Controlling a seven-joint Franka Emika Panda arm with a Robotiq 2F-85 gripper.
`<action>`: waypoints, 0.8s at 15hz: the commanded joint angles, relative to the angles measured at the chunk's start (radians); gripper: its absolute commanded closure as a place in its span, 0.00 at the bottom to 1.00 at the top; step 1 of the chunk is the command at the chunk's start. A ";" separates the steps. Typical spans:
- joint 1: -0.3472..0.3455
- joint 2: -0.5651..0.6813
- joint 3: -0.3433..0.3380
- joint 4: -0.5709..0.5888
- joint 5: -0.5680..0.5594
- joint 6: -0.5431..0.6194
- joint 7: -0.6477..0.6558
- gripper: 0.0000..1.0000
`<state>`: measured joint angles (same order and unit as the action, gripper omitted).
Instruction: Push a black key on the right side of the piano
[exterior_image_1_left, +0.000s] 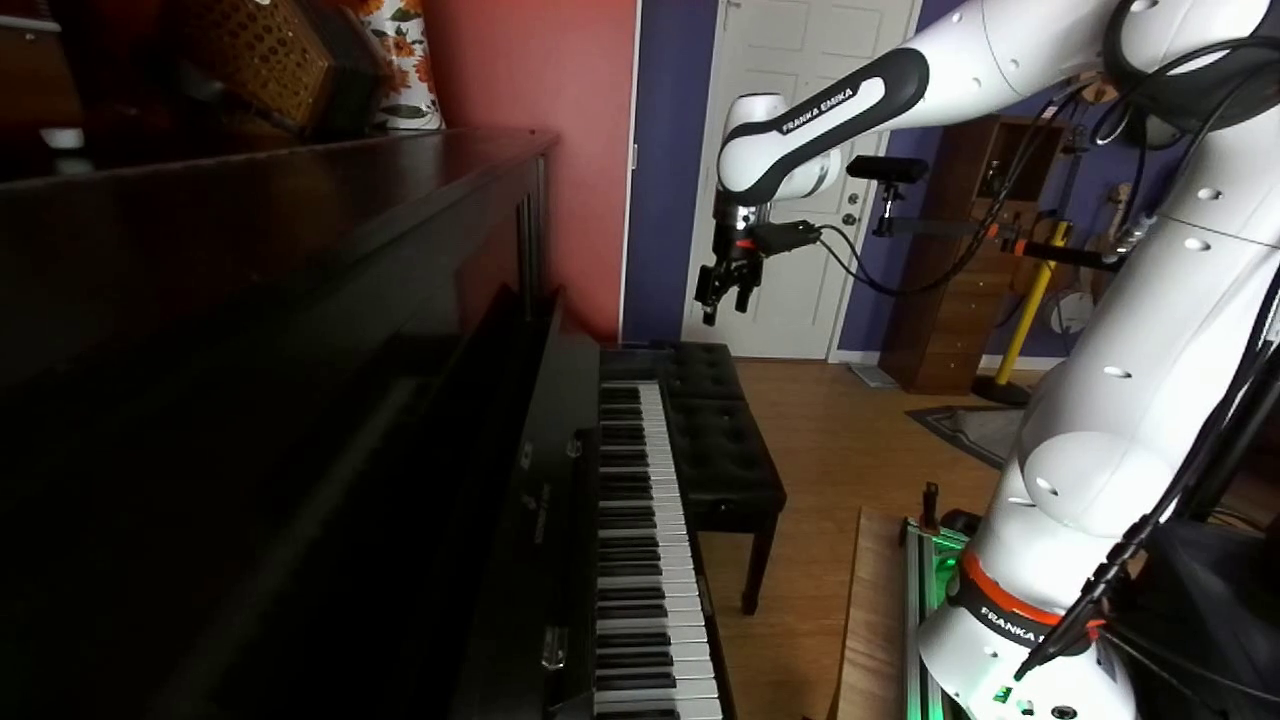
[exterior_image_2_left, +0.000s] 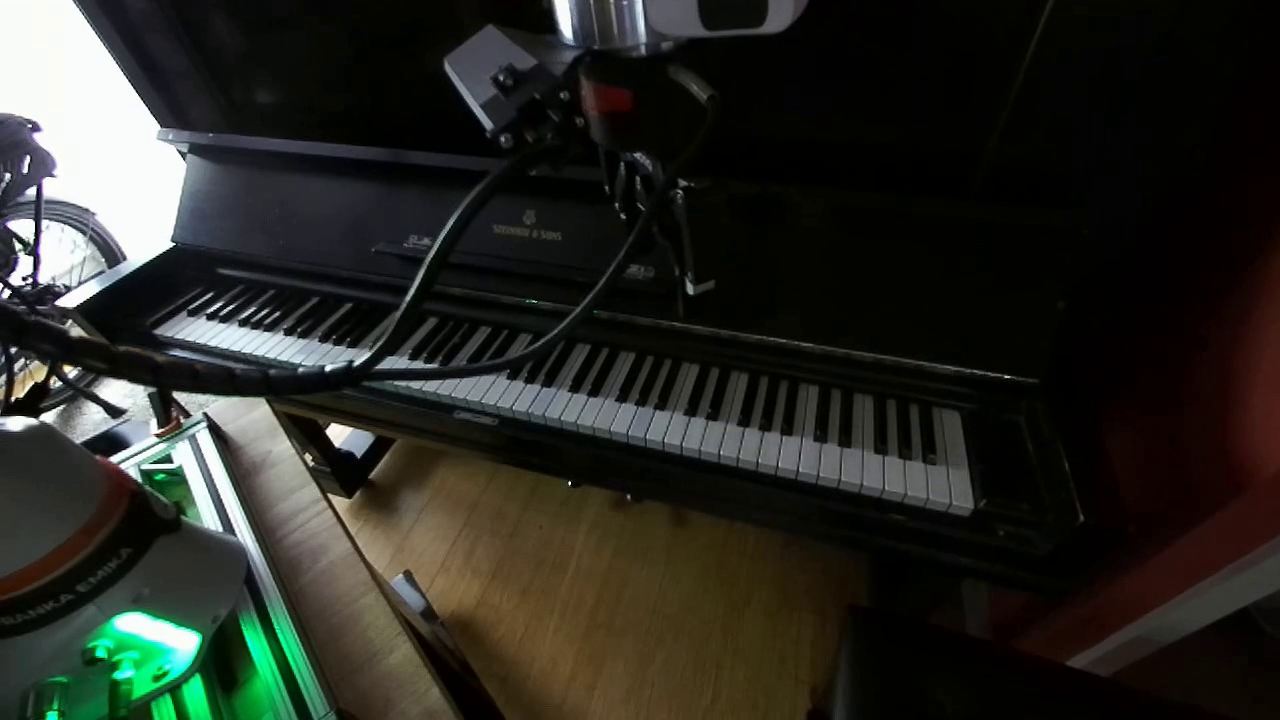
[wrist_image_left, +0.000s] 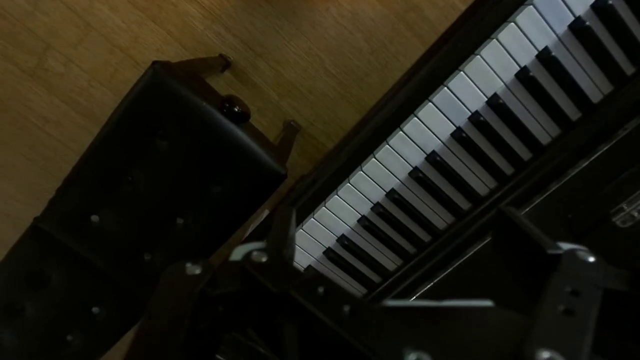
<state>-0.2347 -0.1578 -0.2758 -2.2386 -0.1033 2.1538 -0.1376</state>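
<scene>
The dark glossy piano (exterior_image_1_left: 330, 400) fills one side in an exterior view, and it also shows in an exterior view (exterior_image_2_left: 850, 320) and in the wrist view (wrist_image_left: 565, 195). Its row of white and black keys is uncovered. Black keys at the right end (exterior_image_2_left: 912, 432) lie beyond the gripper in that view. My gripper (exterior_image_1_left: 726, 308) is high above the keyboard, touching nothing. It also shows in an exterior view (exterior_image_2_left: 655, 255) partly behind cables. In the wrist view the gripper's (wrist_image_left: 400, 217) fingers stand wide apart, with black keys (wrist_image_left: 349, 265) beneath. The left finger hides the keyboard's end.
A black padded bench (exterior_image_1_left: 725, 450) stands against the keyboard's right end; it also shows in the wrist view (wrist_image_left: 150, 165). A raised fallboard (exterior_image_2_left: 400, 225) stands behind the keys. Loose cables (exterior_image_2_left: 450, 245) hang from the wrist. A white door (exterior_image_1_left: 790, 210) is behind the arm.
</scene>
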 joint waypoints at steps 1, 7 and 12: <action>-0.007 0.073 0.003 0.077 -0.029 -0.071 -0.040 0.00; -0.031 0.347 -0.011 0.378 -0.099 -0.168 -0.326 0.00; -0.077 0.557 0.023 0.592 -0.110 -0.112 -0.467 0.00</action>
<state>-0.2722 0.2667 -0.2803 -1.7891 -0.2092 2.0342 -0.5441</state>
